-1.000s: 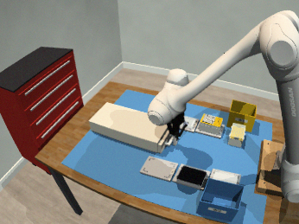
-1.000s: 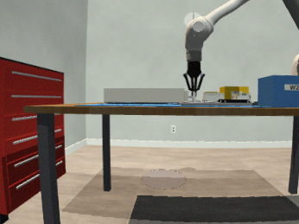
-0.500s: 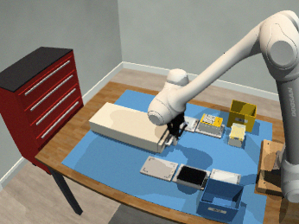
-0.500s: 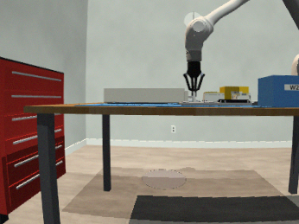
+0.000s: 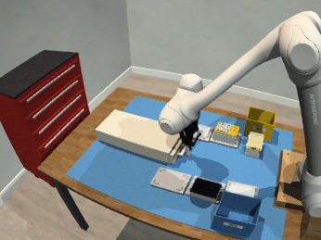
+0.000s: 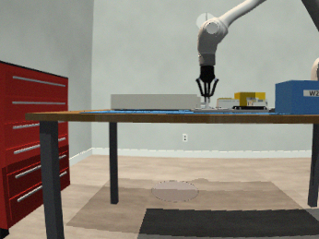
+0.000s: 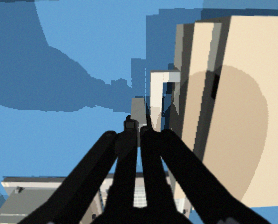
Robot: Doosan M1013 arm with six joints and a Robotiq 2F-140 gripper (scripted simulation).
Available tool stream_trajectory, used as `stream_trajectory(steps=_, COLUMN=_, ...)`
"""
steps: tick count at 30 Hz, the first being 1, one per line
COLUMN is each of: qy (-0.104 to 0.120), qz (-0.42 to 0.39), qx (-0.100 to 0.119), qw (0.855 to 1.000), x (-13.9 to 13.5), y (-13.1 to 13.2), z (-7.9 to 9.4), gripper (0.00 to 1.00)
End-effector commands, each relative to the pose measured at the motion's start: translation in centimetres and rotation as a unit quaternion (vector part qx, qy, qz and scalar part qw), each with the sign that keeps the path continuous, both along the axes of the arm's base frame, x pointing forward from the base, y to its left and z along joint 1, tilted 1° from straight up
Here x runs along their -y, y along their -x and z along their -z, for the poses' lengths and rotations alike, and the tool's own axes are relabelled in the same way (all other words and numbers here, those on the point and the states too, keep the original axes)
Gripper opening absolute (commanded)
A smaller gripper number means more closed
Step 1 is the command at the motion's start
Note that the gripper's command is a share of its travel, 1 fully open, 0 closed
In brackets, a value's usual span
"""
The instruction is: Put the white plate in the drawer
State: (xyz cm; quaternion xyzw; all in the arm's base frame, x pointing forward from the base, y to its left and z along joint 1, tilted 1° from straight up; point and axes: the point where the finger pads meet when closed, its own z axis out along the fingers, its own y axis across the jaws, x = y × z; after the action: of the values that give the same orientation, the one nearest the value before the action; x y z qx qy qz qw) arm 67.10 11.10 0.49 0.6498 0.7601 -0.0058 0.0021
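The gripper (image 7: 134, 131), pressed together on nothing, hides part of the cooler's (image 5: 134, 132) bar handle (image 7: 161, 80)

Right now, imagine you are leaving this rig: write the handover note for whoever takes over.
Hand: shut, empty, pointing down at the bar handle on cooler CD's front.
Things: drawer looks in; no amber lamp shows in the wrist view. A white plate lies beside the blue bin; whether a plate is in the drawer is hidden.
Done: unclear.
Left: confirm the plate is inside and the drawer fully shut.
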Motion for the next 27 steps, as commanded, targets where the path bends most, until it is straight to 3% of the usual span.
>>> stream_trajectory(steps=1, qy=0.0, qz=0.0, qx=0.0, qw=1.0, x=0.0, y=0.2, z=0.0, gripper=0.0)
stream_trajectory(steps=27, qy=0.0, qz=0.0, qx=0.0, qw=1.0, x=0.5, y=3.4, z=0.0, gripper=0.0)
